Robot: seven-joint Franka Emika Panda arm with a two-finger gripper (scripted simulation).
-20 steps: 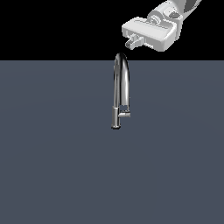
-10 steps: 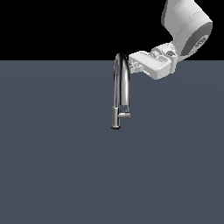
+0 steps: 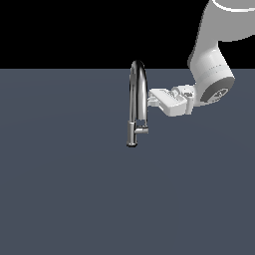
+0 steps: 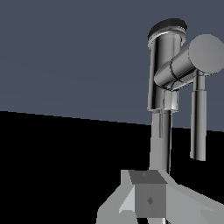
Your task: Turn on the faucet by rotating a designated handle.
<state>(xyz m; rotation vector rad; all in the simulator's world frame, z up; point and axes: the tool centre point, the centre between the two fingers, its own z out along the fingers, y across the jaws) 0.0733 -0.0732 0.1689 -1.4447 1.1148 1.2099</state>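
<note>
The chrome gooseneck faucet (image 3: 135, 99) stands upright on the dark grey surface in the exterior view. Its short handle (image 3: 143, 130) juts from the lower body toward the exterior view's right. My gripper (image 3: 150, 98) lies level just right of the arch's descending tube, well above the handle, fingertips pointing at the faucet. In the wrist view the faucet (image 4: 164, 65) body stands in the right half of the frame, and the handle (image 4: 192, 61) sticks out toward the camera beside the thin spout tube (image 4: 198, 120). My gripper (image 4: 147, 194) shows its fingers together with no gap and nothing held.
The white arm (image 3: 211, 60) comes down from the upper right of the exterior view. The flat grey surface (image 3: 64, 189) stretches around the faucet with nothing else on it. Behind it is black background.
The gripper has come nearly straight down, from above and right of the arch to right beside it. The faucet and handle have not moved.
</note>
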